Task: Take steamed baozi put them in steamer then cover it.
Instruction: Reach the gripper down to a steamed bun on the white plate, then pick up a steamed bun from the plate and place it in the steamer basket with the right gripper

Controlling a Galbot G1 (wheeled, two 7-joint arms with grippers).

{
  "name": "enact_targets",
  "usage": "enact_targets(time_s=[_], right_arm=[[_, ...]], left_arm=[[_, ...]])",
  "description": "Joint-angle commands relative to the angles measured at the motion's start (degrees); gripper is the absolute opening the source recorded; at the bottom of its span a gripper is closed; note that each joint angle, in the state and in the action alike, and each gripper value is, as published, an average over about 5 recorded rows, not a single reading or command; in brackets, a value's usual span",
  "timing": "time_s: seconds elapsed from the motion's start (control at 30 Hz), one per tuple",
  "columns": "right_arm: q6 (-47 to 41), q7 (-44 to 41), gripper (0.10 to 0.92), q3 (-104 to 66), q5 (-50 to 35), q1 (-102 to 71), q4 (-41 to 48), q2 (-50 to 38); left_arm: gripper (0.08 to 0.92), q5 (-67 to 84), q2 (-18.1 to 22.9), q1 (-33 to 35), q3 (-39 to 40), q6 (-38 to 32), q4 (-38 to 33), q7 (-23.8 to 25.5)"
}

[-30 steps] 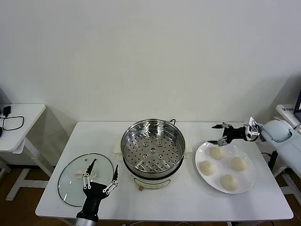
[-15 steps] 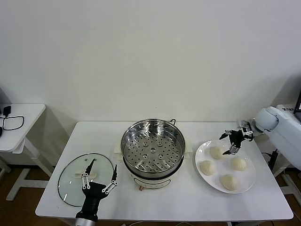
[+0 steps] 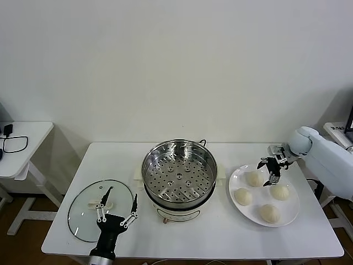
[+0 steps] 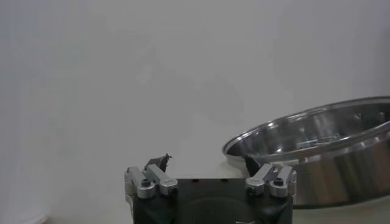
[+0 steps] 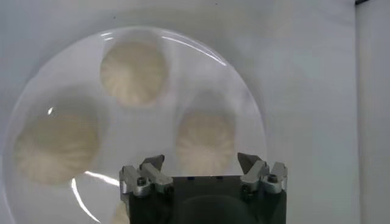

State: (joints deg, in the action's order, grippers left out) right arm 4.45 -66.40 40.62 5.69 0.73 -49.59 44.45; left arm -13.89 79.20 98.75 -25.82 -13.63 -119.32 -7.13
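Four cream-white baozi lie on a white plate (image 3: pixel 289 208) at the right: back left (image 3: pixel 254 178), front left (image 3: pixel 242 196), right (image 3: pixel 280 191) and front (image 3: pixel 269 213). My right gripper (image 3: pixel 268 172) is open and empty, pointing down over the plate's back part, between the back-left and right baozi. In the right wrist view one baozi (image 5: pixel 205 139) lies below the open right gripper (image 5: pixel 201 161), with two more farther off (image 5: pixel 134 72) (image 5: pixel 55 146). The steamer (image 3: pixel 179 174) stands open at the table's middle. The glass cover (image 3: pixel 91 212) lies flat at the front left. My left gripper (image 3: pixel 117 212) is open at the cover's right edge.
The steamer's steel rim (image 4: pixel 323 143) shows beyond the open left gripper (image 4: pixel 207 161) in the left wrist view. A small white side table (image 3: pixel 22 144) with a black cable stands at the far left. The white table's front edge (image 3: pixel 220 255) runs close below the plate and cover.
My right gripper has swung from pointing sideways at the plate's back edge to pointing down over the baozi, moving slightly inward. The left arm has not moved.
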Motion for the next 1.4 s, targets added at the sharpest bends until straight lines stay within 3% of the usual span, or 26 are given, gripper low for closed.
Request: enact_targets(time_s=[0.03, 0.43, 0.8, 1.07, 1.4], right_arm=[[1.2, 1.0, 0.823, 0.8, 2.3, 0.0, 2.4, 2.9], [1.6, 1.9, 0.816, 1.6, 3.2, -0.4, 4.9, 5.2], [1.6, 2.3, 0.664, 1.8, 3.4, -0.4, 3.4, 4.7], [2.6, 1.3, 0.653, 6.5, -1.8, 6.1, -8.8, -0.7], [21.3, 1.2, 0.649, 19.4, -4.1, 29.3, -22.5, 1.0]], left_arm=[[0.823, 0.3, 0.0, 0.0, -0.3, 0.0, 0.0, 0.0], [0.823, 0.7, 0.0, -0.5, -0.6, 0.2, 0.2, -0.1], [0.823, 0.6, 0.1, -0.7, -1.0, 0.5, 0.6, -0.7], [0.823, 0.7, -0.2, -0.8, -0.8, 0.7, 0.2, -0.7], [0.823, 0.7, -0.4, -0.6, -0.2, 0.6, -0.3, -0.8]])
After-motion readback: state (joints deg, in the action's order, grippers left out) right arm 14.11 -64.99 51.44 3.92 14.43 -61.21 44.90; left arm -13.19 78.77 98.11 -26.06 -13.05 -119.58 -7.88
